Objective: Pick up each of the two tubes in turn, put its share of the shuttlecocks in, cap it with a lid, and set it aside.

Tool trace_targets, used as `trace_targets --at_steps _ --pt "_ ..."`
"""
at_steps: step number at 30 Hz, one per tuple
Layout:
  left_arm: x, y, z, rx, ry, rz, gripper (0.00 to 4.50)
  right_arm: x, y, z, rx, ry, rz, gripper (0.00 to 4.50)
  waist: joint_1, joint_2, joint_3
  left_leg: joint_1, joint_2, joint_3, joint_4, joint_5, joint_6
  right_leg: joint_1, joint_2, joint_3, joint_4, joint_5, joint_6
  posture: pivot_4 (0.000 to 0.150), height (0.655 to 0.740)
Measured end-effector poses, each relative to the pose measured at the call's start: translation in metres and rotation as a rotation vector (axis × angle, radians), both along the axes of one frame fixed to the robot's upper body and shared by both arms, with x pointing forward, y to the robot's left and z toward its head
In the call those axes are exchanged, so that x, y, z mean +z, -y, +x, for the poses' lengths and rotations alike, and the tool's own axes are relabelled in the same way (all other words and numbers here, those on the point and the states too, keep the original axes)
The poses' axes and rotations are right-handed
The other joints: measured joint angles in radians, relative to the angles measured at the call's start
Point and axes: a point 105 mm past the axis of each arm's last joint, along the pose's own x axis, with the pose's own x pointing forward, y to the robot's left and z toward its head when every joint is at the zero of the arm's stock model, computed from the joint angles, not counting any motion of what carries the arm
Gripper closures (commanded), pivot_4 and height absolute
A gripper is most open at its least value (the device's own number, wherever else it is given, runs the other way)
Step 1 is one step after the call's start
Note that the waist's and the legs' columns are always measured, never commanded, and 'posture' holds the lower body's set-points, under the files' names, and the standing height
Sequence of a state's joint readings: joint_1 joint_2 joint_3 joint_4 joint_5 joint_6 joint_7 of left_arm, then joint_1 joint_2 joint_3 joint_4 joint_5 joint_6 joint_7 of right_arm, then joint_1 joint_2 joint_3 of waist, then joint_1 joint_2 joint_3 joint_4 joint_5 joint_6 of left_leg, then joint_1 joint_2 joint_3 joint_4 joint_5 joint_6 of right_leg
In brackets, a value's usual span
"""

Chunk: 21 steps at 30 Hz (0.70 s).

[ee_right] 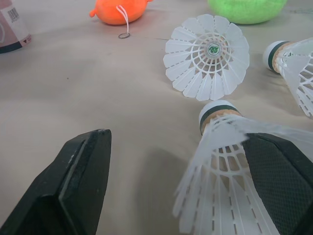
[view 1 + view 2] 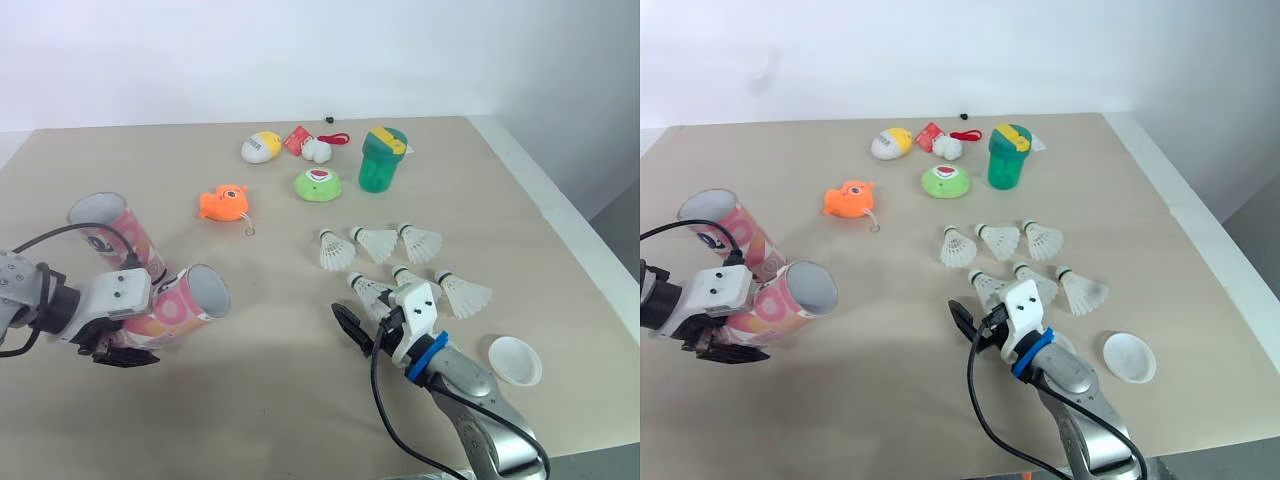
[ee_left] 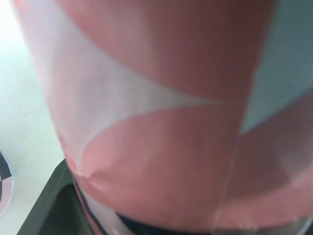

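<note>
Pink patterned tube is clamped in the left hand, tilted, open mouth raised. The right hand sits low on the tabletop, fingers spread wide around one shuttlecock, its feathers against one finger. The second tube is just beside the first.

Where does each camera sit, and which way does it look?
Left eye view: on the head, looking forward and down at the table; both arms show, left gripper holding a tube.
Right eye view: beside it, same scene and arms.
Left wrist view: on the left wrist, facing the tube; one finger shows.
Right wrist view: on the right wrist, facing shuttlecocks past the open right gripper.
Shared: right wrist and eye views both show the orange toy.
</note>
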State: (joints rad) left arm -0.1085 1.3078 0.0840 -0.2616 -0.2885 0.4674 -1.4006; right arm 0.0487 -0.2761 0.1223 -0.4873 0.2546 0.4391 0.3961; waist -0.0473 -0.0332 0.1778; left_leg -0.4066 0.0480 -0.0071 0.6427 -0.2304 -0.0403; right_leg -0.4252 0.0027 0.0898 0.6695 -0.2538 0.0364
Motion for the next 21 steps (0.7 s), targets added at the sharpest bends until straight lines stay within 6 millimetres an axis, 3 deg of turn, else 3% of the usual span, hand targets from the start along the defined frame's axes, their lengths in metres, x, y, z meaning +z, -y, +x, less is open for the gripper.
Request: trace_targets --at_steps 9,11,12,13,14,15,17,19,21 --pt "-0.007 0.026 -0.009 -0.068 -0.028 -0.037 1.11 0.002 -0.002 0.003 -0.008 -0.005 0.027 0.0 0.0 0.0 0.0 0.0 0.0 0.0 0.002 0.0 0.0 0.0 0.0 0.001 0.002 0.0 0.0 0.15 0.74" --pt "-0.011 0.031 -0.009 -0.072 -0.038 -0.044 1.22 0.0 -0.002 0.003 -0.012 -0.013 0.033 0.63 0.0 0.0 0.0 0.0 0.0 0.0 0.004 0.0 0.0 0.0 0.001 0.0 0.005 0.0 0.0 0.15 0.74" --pt "-0.012 0.032 -0.009 -0.073 -0.036 -0.042 1.22 0.0 -0.002 0.003 -0.013 -0.015 0.035 0.75 0.0 0.0 0.0 0.0 0.0 0.0 0.004 0.0 0.0 0.0 0.001 0.001 0.005 0.0 0.0 0.15 0.74" --pt "-0.012 0.032 -0.007 -0.074 -0.029 -0.034 1.22 0.0 -0.002 0.003 -0.015 -0.017 0.037 1.38 0.0 0.0 0.0 0.0 0.0 0.0 0.006 0.0 0.0 0.0 0.001 0.001 0.006 0.0 0.0 0.15 0.74" --pt "-0.015 0.033 -0.005 -0.072 -0.02 -0.024 1.22 -0.001 -0.002 0.003 -0.019 -0.021 0.045 1.63 0.0 0.0 0.0 0.0 0.0 0.0 0.007 0.0 0.0 0.0 0.001 0.001 0.008 0.0 0.0 0.15 0.74" --pt "-0.016 0.033 -0.004 -0.071 -0.021 -0.021 1.22 -0.001 -0.002 0.003 -0.02 -0.023 0.049 2.3 0.0 0.0 0.0 0.0 0.0 0.0 0.009 0.0 0.0 0.0 0.001 0.001 0.009 0.0 0.0 0.15 0.74" --pt "-0.021 0.034 -0.003 -0.066 -0.027 -0.024 1.22 -0.002 -0.003 0.002 -0.023 -0.034 0.064 2.9 0.0 0.0 0.0 0.001 0.0 0.0 0.011 0.0 0.0 0.0 0.001 0.002 0.011 0.0 0.0 0.15 0.74" --pt "-0.027 0.035 -0.001 -0.065 -0.033 -0.016 1.22 -0.005 -0.002 0.001 -0.026 -0.05 0.07 3.97 0.0 0.0 0.0 0.001 0.0 0.0 0.012 0.0 0.0 0.0 0.002 0.002 0.011 0.001 0.0 0.15 0.74" --pt "-0.027 0.035 0.001 -0.063 -0.029 -0.008 1.22 -0.007 -0.002 0.0 -0.029 -0.059 0.071 4.39 0.0 0.0 0.0 0.001 0.0 0.0 0.012 0.0 0.0 0.0 0.002 0.003 0.012 0.001 0.0 0.15 0.74"
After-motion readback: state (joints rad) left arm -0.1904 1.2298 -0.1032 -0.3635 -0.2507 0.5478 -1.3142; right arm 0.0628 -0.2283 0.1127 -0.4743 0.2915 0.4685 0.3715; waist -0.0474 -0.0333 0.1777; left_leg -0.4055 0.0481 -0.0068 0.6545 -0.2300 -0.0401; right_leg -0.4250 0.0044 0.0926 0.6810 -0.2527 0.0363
